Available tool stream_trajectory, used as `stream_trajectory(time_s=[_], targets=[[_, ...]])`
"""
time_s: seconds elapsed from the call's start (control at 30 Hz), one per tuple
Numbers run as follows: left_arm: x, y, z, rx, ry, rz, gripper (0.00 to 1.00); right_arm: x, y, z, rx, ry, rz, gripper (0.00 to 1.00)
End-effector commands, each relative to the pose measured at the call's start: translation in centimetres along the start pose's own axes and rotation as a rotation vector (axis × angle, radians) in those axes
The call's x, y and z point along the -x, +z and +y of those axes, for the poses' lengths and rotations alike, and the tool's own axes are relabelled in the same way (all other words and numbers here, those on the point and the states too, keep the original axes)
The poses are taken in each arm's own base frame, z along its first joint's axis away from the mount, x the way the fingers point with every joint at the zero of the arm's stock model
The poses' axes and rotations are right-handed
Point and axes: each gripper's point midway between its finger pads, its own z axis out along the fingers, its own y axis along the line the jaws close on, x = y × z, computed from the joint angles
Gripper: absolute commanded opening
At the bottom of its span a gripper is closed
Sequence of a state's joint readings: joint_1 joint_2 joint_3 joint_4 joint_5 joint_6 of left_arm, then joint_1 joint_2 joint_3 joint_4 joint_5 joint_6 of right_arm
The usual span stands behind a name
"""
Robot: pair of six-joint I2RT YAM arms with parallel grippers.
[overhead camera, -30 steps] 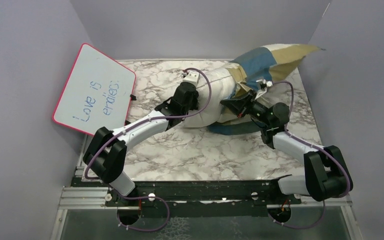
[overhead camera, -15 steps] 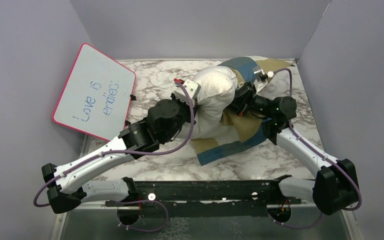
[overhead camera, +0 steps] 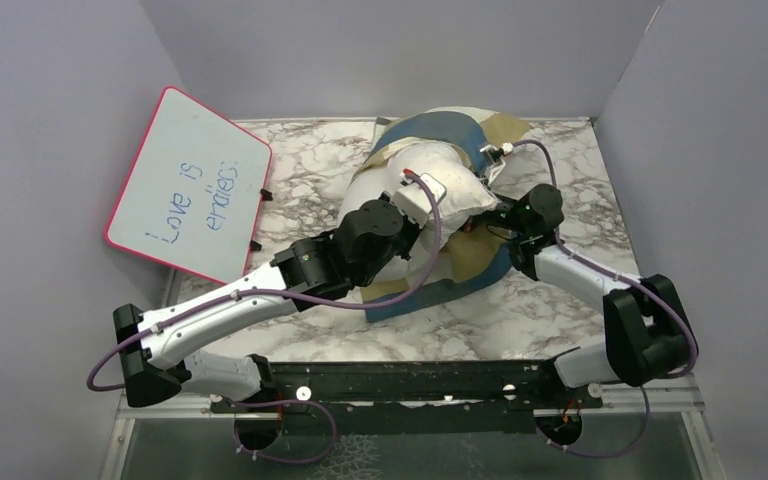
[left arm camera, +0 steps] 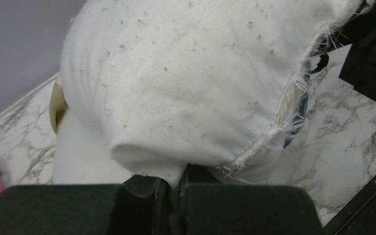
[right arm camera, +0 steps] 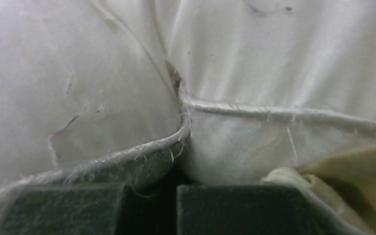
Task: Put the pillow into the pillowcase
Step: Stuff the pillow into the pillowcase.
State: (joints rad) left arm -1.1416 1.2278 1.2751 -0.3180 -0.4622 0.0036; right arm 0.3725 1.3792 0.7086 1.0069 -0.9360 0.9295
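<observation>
Pillow (overhead camera: pixel 390 175) lies at the far centre of the tabletop (overhead camera: pixel 310 160), partly inside the pillowcase (overhead camera: pixel 440 130). Checked cloth wraps its far end and spreads flat beneath its near side. The white bulk remains exposed toward the left.

Left claw (left arm camera: pixel 176 188): clenched on a fold of white fabric at the pillow's lower near edge. A frayed hem (left arm camera: pixel 289 107) runs just right of the grip.

Right claw (right arm camera: pixel 169 196): clenched on a frayed seam at the pillow's right side, tan cloth beside it.

Whiteboard (overhead camera: pixel 185 180) leans at the far left, apart from both.
</observation>
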Motion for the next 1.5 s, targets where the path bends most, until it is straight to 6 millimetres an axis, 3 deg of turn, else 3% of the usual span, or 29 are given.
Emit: stream_trajectory(time_s=[0.0,0.1,0.13,0.23,0.27,0.37,0.47,0.57,0.67,0.73,0.83,1.0,1.07,1.13,1.17,1.2,1.27,1.3,1.37,1.47], targets=[[7.7,-2.0,-9.0,-0.363,-0.095,-0.236,0.0,-1.2,1.7,0.5,0.077,0.05,0.064,0.0],[7.2,-1.6,-8.2,-0.311,-0.103,-0.227,0.0,-1.4,1.7,-1.3,-0.009,0.063,0.065,0.0],[6.6,-1.2,-7.6,-0.266,-0.094,-0.213,0.06,-1.8,1.5,-2.2,-0.054,0.069,0.069,0.0],[4.8,0.4,-5.3,-0.138,-0.072,-0.15,0.54,-2.9,0.5,-5.3,-0.17,0.098,0.092,0.0],[4.9,0.5,-5.1,-0.131,-0.076,-0.138,0.63,-3.1,-0.3,-6.5,-0.199,0.117,0.09,0.0],[6.5,0.2,-5.2,-0.153,-0.07,-0.134,0.78,-3.3,-2.1,-8.1,-0.196,0.162,0.079,0.0],[8.5,0.0,-5.4,-0.176,-0.017,-0.134,0.96,-3.2,-2.4,-9.1,-0.212,0.168,0.084,0.0],[9.8,0.8,-5.4,-0.162,0.063,-0.113,0.99,-3.0,-2.3,-9.2,-0.214,0.162,0.082,0.0],[10.6,2.2,-5.6,-0.144,0.149,-0.096,0.98,-2.9,-2.4,-9.2,-0.227,0.165,0.078,0.0],[9.6,4.2,-5.4,-0.108,0.201,-0.038,0.98,-2.6,-2.4,-9.1,-0.234,0.164,0.065,0.0],[6.7,6.1,-4.6,-0.076,0.247,0.078,0.98,-2.1,-2.3,-9.3,-0.251,0.166,0.047,0.0],[0.7,6.9,-3.0,-0.045,0.264,0.244,0.98,-2.2,-2.3,-9.5,-0.251,0.179,0.034,0.0],[-1.1,7.7,-1.2,-0.002,0.251,0.291,0.98,-2.2,-2.3,-9.4,-0.242,0.181,0.032,0.0],[-3.1,8.9,2.0,0.083,0.227,0.345,0.96,-2.1,-2.3,-9.2,-0.236,0.172,0.028,0.0],[-4.4,9.6,3.6,0.118,0.222,0.374,0.89,-1.9,-2.3,-8.9,-0.232,0.159,0.02,0.0],[-5.7,10.4,5.0,0.127,0.204,0.401,0.74,-1.6,-2.4,-8.7,-0.233,0.145,0.005,0.0],[-9.0,12.0,8.7,0.185,0.157,0.449,0.28,-1.0,-2.8,-8.1,-0.234,0.103,-0.03,0.0],[-10.7,12.7,10.0,0.195,0.135,0.469,0.15,-1.3,-3.2,-7.7,-0.226,0.084,-0.049,0.0],[-14.1,13.9,12.0,0.213,0.082,0.514,0.08,-1.1,-3.8,-6.1,-0.172,0.019,-0.104,0.0],[-18.3,15.2,12.9,0.222,0.059,0.586,0.03,-0.7,-4.2,-3.6,-0.068,-0.099,-0.155,0.0]])
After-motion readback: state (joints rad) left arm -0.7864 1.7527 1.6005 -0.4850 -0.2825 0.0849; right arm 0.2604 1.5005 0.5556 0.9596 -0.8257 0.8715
